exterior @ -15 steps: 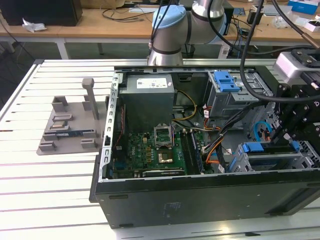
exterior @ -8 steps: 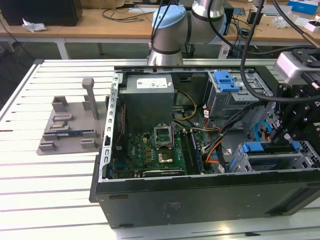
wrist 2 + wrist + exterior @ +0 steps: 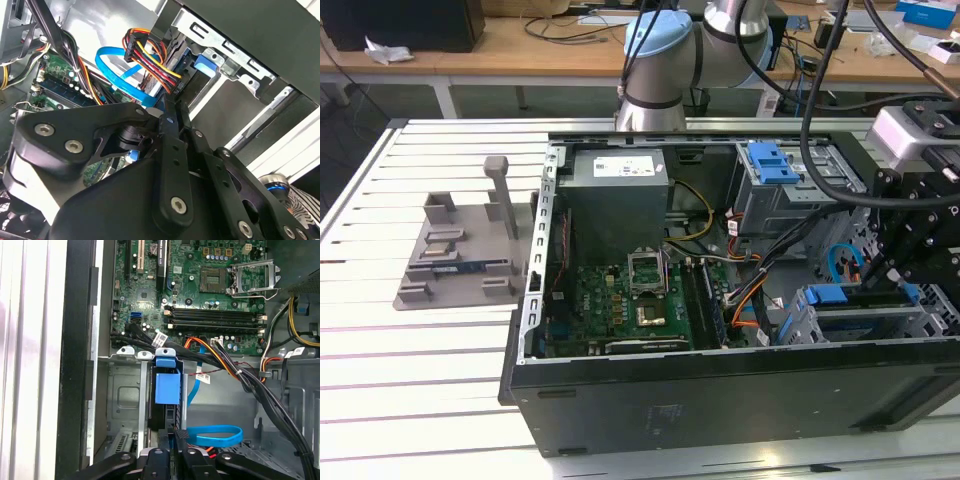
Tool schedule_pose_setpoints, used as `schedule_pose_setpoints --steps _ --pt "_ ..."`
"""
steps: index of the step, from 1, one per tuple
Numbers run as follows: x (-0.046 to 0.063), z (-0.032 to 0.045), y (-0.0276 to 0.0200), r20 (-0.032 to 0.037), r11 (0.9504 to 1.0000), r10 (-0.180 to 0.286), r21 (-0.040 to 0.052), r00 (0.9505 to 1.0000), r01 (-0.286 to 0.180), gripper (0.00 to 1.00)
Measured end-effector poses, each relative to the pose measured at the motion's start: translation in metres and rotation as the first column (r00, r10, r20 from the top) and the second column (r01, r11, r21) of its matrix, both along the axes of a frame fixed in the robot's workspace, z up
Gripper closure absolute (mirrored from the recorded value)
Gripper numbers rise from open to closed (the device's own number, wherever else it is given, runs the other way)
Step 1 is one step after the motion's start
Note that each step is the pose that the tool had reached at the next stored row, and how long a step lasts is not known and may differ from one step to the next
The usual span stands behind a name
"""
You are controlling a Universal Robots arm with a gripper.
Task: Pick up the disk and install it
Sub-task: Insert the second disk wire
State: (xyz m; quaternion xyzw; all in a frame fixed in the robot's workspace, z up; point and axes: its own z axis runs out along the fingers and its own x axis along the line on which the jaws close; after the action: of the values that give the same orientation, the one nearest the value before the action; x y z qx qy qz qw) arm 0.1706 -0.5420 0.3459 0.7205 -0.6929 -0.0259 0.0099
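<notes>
The disk (image 3: 166, 390) stands on edge in the drive cage (image 3: 125, 390) at the computer case's (image 3: 720, 390) front corner, long axis running into the bay, its blue frame end toward the motherboard (image 3: 200, 285). The gripper (image 3: 176, 437) sits right behind it, fingers (image 3: 181, 434) narrowed on the disk's rear edge.

- You had one open computer case (image 3: 720, 390) on the table.
- You had one motherboard (image 3: 620, 305) inside it, with one open CPU socket (image 3: 648, 268).
- You had one grey power-supply box (image 3: 618, 195).
- You had four memory slots (image 3: 215, 316) in the first wrist view.
- You had one grey fixture (image 3: 460, 250) beside the case.
- You had one gripper (image 3: 176, 436).
</notes>
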Motion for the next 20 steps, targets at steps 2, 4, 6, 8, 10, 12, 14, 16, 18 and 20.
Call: schedule_pose_setpoints --steps 2,4,6,8,10,12,14,16,18,20 --pt "0.0001 -0.0001 -0.0004 0.0000 1.0000 0.000 0.0086 1.0000 0.000 0.84" --pt "0.0001 -0.0002 -0.0031 0.0001 1.0000 0.000 0.0099 1.0000 0.000 0.84" --pt "0.0001 -0.0001 -0.0061 0.0001 1.0000 0.000 0.0099 1.0000 0.000 0.84" --pt "0.0000 -0.0002 -0.0061 0.0000 0.9999 0.000 0.0108 1.0000 0.000 0.84" --pt "0.0000 -0.0003 -0.0061 0.0001 0.9999 0.000 0.0120 1.0000 0.000 0.84" --pt "0.0000 0.0034 -0.0062 0.0001 0.9999 0.000 0.0125 1.0000 0.000 0.84" --pt "0.0000 0.0038 -0.0062 0.0000 0.9999 0.000 0.0144 1.0000 0.000 0.84" --pt "0.0001 0.0039 -0.0061 0.0000 0.9998 0.000 0.0210 1.0000 0.000 0.84" --pt "0.0001 0.0035 -0.0062 -0.0005 0.9997 0.000 0.0260 1.0000 0.000 0.84" --pt "0.0001 0.0033 -0.0061 -0.0010 0.9996 0.000 0.0267 1.0000 0.000 0.84"
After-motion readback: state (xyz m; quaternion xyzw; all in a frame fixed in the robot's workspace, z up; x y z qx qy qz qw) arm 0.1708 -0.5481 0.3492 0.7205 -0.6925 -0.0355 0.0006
